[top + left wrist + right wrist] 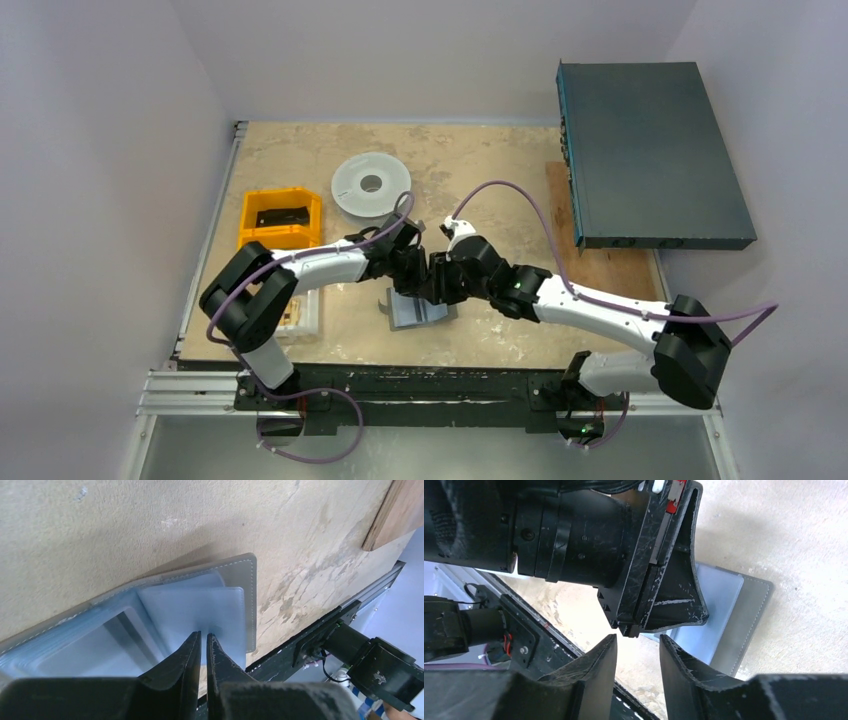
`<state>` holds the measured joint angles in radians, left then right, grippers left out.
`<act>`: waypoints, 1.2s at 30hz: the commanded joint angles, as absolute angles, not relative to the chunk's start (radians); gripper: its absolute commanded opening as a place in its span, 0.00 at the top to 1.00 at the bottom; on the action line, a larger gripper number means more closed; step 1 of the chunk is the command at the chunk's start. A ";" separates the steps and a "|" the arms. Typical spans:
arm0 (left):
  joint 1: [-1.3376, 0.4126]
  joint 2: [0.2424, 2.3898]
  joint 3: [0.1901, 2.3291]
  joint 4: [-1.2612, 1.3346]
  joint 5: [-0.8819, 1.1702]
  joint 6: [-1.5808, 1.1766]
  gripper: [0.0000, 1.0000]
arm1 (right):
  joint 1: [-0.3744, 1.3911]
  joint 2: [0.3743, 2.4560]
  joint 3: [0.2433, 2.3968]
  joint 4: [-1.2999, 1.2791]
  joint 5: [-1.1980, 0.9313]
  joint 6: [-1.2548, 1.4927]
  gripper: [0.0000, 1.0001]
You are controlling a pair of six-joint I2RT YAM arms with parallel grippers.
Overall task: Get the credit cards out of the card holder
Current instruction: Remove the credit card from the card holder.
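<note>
The slate-grey card holder (418, 312) lies open on the table in front of both arms, one flap standing up at its left. In the left wrist view, pale blue cards (200, 607) show inside the open holder (250, 580), one jutting past its near edge. My left gripper (204, 636) is shut, its tips down on the face of that card, and nothing is between the jaws. My right gripper (638, 639) is open and empty, right beside the left gripper's fingers (674, 605), above the holder's near edge (751, 625).
At the back left, a yellow bin (252, 215) holds a black item (280, 215). A pale grey round spool (371, 184) lies behind the grippers. A dark box (650, 155) and a wooden board (600, 268) take up the right. A metal rail (420, 385) runs along the near edge.
</note>
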<state>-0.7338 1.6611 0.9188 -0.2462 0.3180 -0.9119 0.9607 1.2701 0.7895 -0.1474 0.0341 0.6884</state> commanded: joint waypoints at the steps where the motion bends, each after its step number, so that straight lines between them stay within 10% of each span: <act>1: -0.740 1.711 0.966 -0.185 0.374 -0.952 0.92 | 0.955 1.289 0.752 -0.113 0.013 0.732 0.66; 14: -0.721 1.603 0.960 -0.336 0.290 -0.923 0.89 | 0.905 1.425 0.639 0.078 -0.054 0.780 0.78; 24: -0.614 1.395 0.799 -0.445 0.186 -0.868 0.88 | 0.905 1.478 0.713 0.018 -0.003 0.754 0.55; 36: -0.571 1.384 0.734 -0.425 0.189 -0.851 0.91 | 0.963 1.651 0.945 -0.163 0.102 0.699 0.50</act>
